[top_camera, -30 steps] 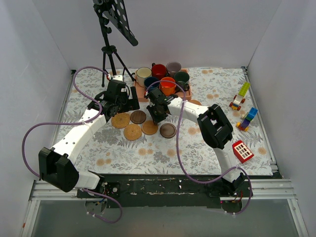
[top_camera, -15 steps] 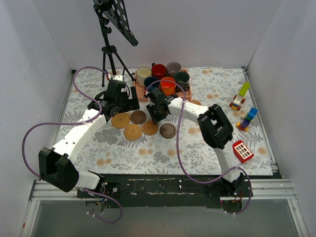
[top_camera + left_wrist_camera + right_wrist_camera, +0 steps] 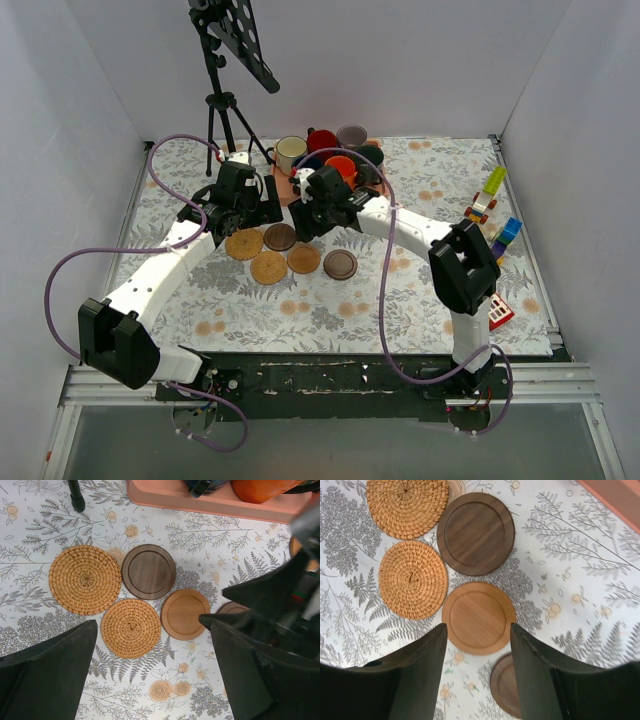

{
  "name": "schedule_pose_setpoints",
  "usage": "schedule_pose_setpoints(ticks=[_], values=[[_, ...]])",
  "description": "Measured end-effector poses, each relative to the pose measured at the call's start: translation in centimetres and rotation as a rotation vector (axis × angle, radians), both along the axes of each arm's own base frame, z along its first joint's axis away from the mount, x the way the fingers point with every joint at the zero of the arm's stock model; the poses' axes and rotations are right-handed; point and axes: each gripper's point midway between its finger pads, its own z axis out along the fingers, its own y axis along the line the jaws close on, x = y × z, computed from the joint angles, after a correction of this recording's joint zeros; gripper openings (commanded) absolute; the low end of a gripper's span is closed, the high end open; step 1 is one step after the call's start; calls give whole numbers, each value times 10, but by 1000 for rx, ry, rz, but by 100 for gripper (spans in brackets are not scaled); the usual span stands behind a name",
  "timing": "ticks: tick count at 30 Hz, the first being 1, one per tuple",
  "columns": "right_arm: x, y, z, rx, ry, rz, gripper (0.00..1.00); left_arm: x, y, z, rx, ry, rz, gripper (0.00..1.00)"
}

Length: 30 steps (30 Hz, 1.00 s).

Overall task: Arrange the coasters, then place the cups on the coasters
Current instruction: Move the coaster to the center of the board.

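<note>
Five coasters lie in a cluster between the arms: woven (image 3: 244,243), dark brown (image 3: 280,236), woven (image 3: 268,267), tan wood (image 3: 304,259) and dark brown (image 3: 340,264). My right gripper (image 3: 477,630) hangs open and empty over the tan wood coaster (image 3: 478,617), touching nothing. My left gripper (image 3: 152,625) stands wide open and empty above the second woven coaster (image 3: 131,628). The cups stand grouped on the pink tray (image 3: 283,190): cream (image 3: 290,152), red (image 3: 322,140), grey-lilac (image 3: 351,134), orange (image 3: 340,168) and dark green (image 3: 370,155). The right arm partly hides them.
A black tripod stand (image 3: 225,110) rises at the back left, its foot (image 3: 76,500) near the coasters. Toy bricks (image 3: 490,195) (image 3: 503,240) and a red-and-white block (image 3: 497,310) lie at the right. White walls close in the table.
My right gripper's jaws have spread apart, and it has drawn back toward the tray while its elbow swung right. The coasters and the left arm stay put.
</note>
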Motion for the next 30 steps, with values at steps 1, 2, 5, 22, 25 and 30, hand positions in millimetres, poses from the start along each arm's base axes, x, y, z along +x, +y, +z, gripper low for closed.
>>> schedule_pose_setpoints(ticks=[1,2,5,22,25,30], values=[[-1,-2,8,7,-13,-1,63,0,0,0,0,0,0,98],[-1,-6,14,9,-23,-6,63,0,0,0,0,0,0,98],[-4,-29,30,1,-57,-44,63,0,0,0,1,-1,1,98],[-37,-148,-39,-318,32,-321,49,0,0,0,-5,2,5,98],[-34,-147,-53,-349,50,-326,48,-1,0,0,-5,1,5,98],[-30,-145,-65,-368,67,-326,47,-3,1,5,-11,-13,6,98]])
